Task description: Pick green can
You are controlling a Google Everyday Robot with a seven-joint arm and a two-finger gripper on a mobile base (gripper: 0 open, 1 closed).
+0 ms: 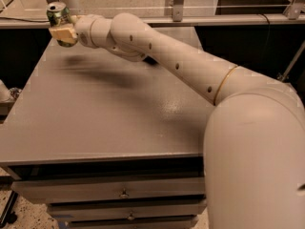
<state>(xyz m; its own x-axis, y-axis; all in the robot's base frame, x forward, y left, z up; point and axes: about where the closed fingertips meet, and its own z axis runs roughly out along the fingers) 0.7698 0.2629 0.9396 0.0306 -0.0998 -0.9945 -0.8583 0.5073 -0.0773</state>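
Note:
The green can is a small green can with a silver top, at the far left corner of the grey table. My gripper is at the end of the long white arm and is shut on the can. It holds the can upright, lifted above the table's far left corner. The pale finger pad covers the can's lower part.
The white arm reaches across the table from the right, its bulky base filling the lower right. The table has drawers at the front. A rail and glass barrier run behind the table. The table's left edge drops to the floor.

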